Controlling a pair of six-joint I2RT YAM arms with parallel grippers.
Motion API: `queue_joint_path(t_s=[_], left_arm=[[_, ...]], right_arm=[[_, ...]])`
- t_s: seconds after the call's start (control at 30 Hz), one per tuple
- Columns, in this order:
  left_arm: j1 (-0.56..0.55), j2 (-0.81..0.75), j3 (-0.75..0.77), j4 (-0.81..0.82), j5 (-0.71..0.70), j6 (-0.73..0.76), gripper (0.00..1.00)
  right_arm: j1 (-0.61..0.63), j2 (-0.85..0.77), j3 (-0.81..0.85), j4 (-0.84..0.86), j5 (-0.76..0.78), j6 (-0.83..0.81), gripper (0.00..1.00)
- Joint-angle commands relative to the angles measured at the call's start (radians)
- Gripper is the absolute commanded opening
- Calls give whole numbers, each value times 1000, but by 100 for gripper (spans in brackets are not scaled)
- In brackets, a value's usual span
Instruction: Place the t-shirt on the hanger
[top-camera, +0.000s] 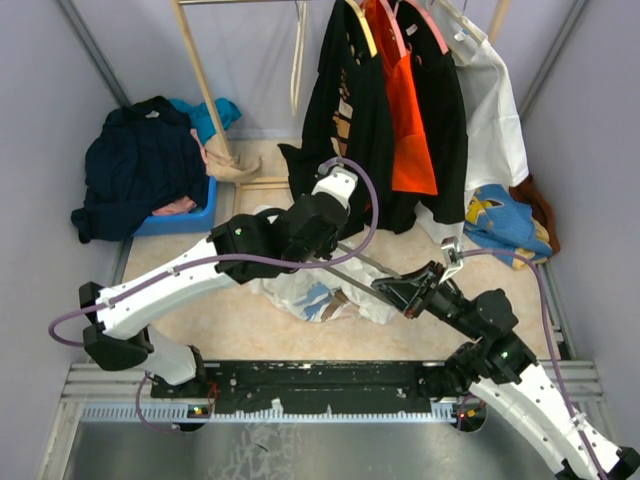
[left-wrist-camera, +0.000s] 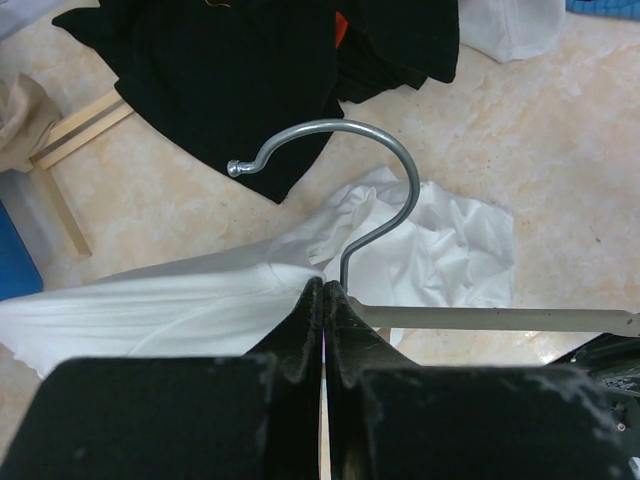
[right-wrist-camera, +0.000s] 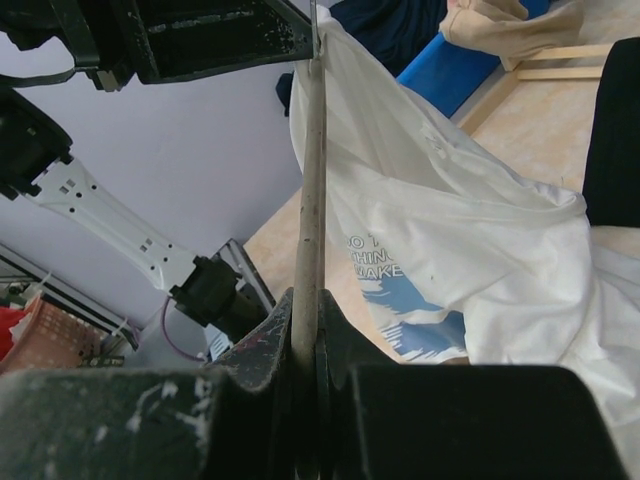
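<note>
The hanger (top-camera: 370, 260) hangs level above the table between both grippers. My left gripper (left-wrist-camera: 325, 288) is shut at its neck, just below the silver hook (left-wrist-camera: 405, 175). My right gripper (right-wrist-camera: 305, 300) is shut on the end of one pale arm (right-wrist-camera: 308, 180). The white t-shirt (right-wrist-camera: 470, 250), with blue print and lettering, drapes over the hanger's other arm near my left gripper (top-camera: 328, 240) and sags onto the table (top-camera: 305, 290). The arm (left-wrist-camera: 500, 318) running to my right gripper (top-camera: 405, 290) is bare. Cloth hides the other arm.
A clothes rack at the back holds black and orange garments (top-camera: 385, 110) and a plain white one (top-camera: 495, 110). Its wooden leg (top-camera: 205, 95) stands at back left. A blue bin (top-camera: 185, 215) with navy clothes (top-camera: 140, 165) sits left. A blue-and-yellow garment (top-camera: 500, 220) lies right.
</note>
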Motion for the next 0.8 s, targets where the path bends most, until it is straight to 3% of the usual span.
queue_joint_path(t_s=[0.0,0.33,0.5,0.63,0.77], left_arm=[[-63,-20,40,95,175,-28,0],[-72,-80,114,62,238,-27,2],[-72,-73,144,71,295,-7,12],[-73,-86,142,128,393,12,14],[-73,-97,156,130,449,21,27]], right_arm=[[-4,-38,-18,147,3,28,0],[-3,-145,-96,299,-3,115,0],[-4,-161,-100,381,-8,153,0],[-4,-158,-112,455,-7,186,0],[-4,-167,-102,468,-2,195,0]])
